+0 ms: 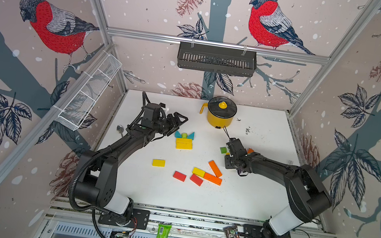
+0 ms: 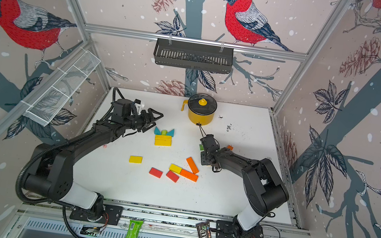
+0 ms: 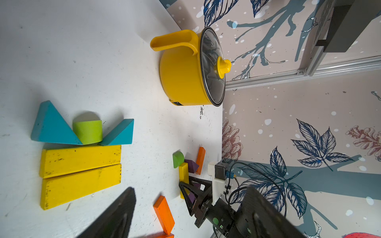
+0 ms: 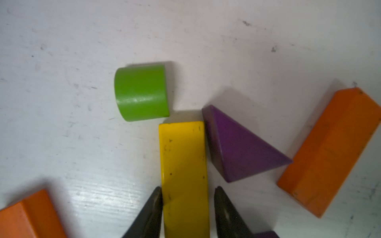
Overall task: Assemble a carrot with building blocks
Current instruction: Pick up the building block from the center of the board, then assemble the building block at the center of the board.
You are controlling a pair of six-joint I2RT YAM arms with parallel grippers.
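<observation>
A partly built figure lies mid-table: two teal triangles flank a green piece above two yellow blocks set side by side. My left gripper hovers just behind it, open and empty. My right gripper points down at the right, its jaws closed in on the long sides of a yellow block lying on the table. Beside that block lie a green piece, a purple triangle and an orange block. Loose yellow, red and orange blocks lie nearer the front.
A yellow lidded pot stands at the back, just behind the right arm. A spoon lies by the left wall. A wire basket hangs on the left wall and a black basket on the back rail. Two candy packets lie on the front rail.
</observation>
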